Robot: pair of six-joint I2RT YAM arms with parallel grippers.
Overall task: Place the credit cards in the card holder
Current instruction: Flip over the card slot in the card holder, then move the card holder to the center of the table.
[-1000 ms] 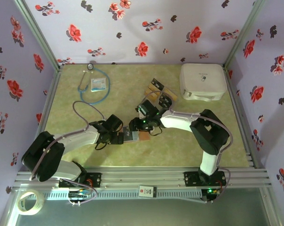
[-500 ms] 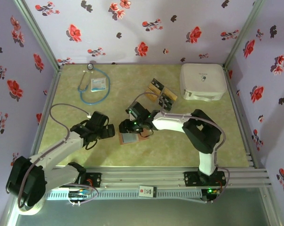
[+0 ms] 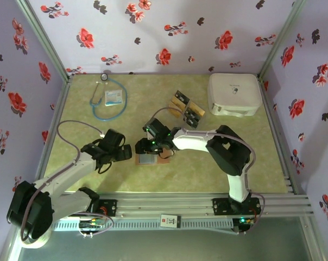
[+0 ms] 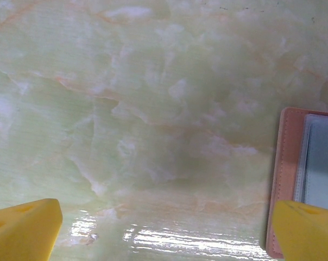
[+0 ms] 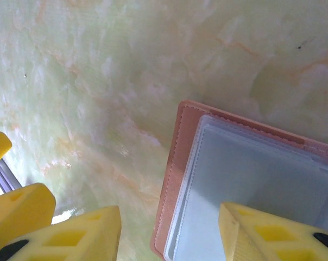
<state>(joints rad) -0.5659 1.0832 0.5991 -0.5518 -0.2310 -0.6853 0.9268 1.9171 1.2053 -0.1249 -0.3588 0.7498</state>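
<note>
On the table (image 3: 77,117), the card holder (image 3: 151,160) lies open near centre, its slots apparently empty. The credit cards (image 3: 185,109) sit at its 1 o'clock, so none looks loaded yet. The left gripper (image 4: 166,212) at its 9 o'clock and the right gripper (image 5: 169,215) above it are spread, holding nothing.
</note>
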